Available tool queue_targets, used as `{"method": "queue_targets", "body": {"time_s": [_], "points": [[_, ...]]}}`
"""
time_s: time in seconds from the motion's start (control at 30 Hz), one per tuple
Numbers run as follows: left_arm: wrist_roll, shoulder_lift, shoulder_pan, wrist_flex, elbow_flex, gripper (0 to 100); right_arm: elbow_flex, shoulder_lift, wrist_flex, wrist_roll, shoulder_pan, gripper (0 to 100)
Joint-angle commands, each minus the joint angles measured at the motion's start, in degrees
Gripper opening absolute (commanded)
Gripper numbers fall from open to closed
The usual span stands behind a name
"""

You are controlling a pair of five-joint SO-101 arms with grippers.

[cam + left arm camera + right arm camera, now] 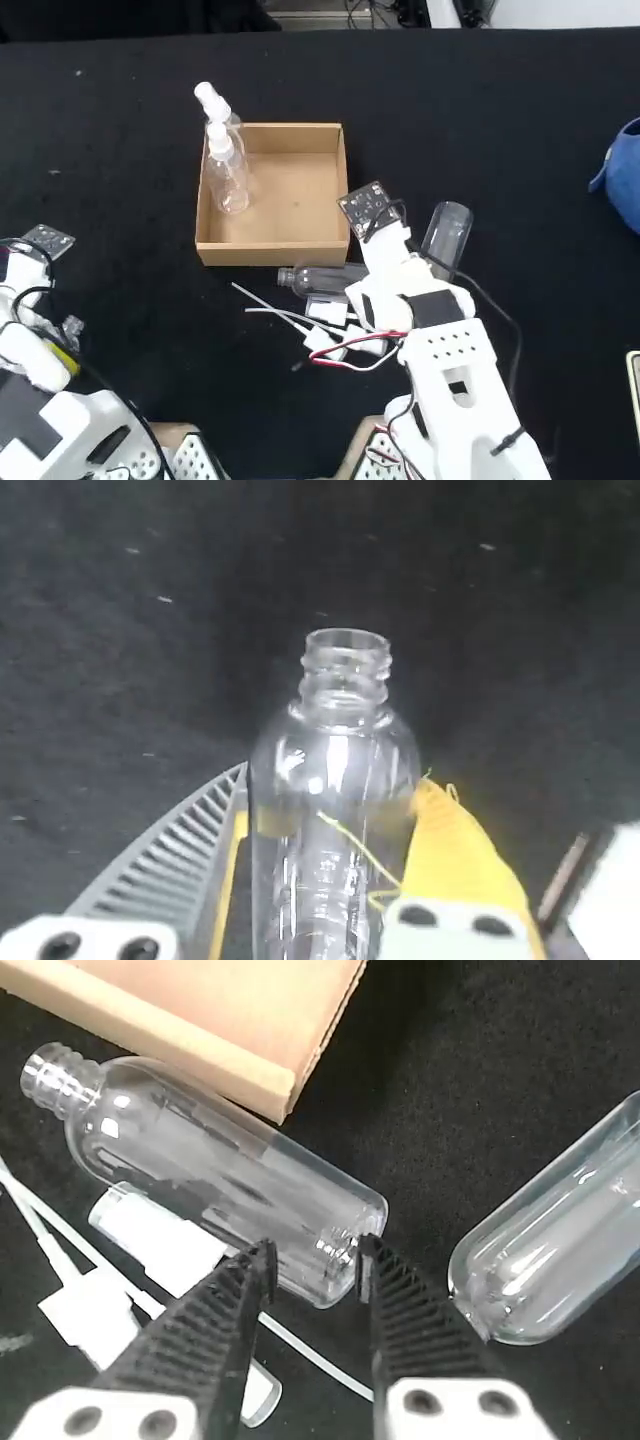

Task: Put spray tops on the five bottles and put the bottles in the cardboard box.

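**A:** Where do we stand?

**B:** Two capped bottles (228, 170) are at the left wall of the cardboard box (272, 250), which sits mid-worktop. Three bottles have no tops. Near the worktop's near left corner, our left end effector (335, 780) grips a topless bottle (340, 710) by its body, with the neck free.

**A:** And our right?

**B:** Our right end effector (312, 1250) has its jaws narrowly parted above the base of a lying bottle (200, 1170), just beside the box's near wall. It isn't clamped. Another bare bottle (560, 1230) stands beside it, toward the right edge. The loose spray tops (330, 318) lie toward the near edge.

**A:** Next?

**B:** We judge capping the third bottle is in hand. We need to lift a top and thread its tube into the held neck.

**A:** Any writing?

**B:** None we can read.
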Motion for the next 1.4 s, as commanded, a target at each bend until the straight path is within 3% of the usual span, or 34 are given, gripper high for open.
{"method": "queue_targets", "body": {"time_s": [0.0,0.07,0.17,0.3,0.53,0.77,0.93,1.1,1.37], "points": [[0.70,-0.79,0.22,3.78,-0.92,3,-0.22,0.57,-1.41,-0.18,-1.14,12.7],[1.85,-1.23,1.54,5.80,-1.71,4,-0.48,0.22,-1.05,0.09,-1.05,12.7],[9.14,-5.71,3.74,8.09,-2.95,3,-2.95,0.22,1.49,0.26,-0.79,12.7],[18.20,-18.90,6.46,7.82,-0.13,3,-11.56,0.31,15.38,6.07,-1.67,12.9],[42.81,-42.29,15.96,1.58,11.91,3,-15.34,0.22,29.36,16.53,-8.44,13.1],[64.35,-48.26,22.99,-9.05,19.03,3,-14.90,0.57,29.54,19.52,-17.49,13.1],[77.19,-48.26,25.01,-13.89,21.93,3,-9.63,0.57,22.59,15.38,-24.18,13.1],[79.82,-48.35,27.21,-17.49,23.78,3,-7.34,0.48,18.73,11.16,-28.13,13.1],[80.09,-48.88,31.78,-26.02,27.30,3,-1.98,0.57,13.36,10.99,-29.89,13.1]]}}
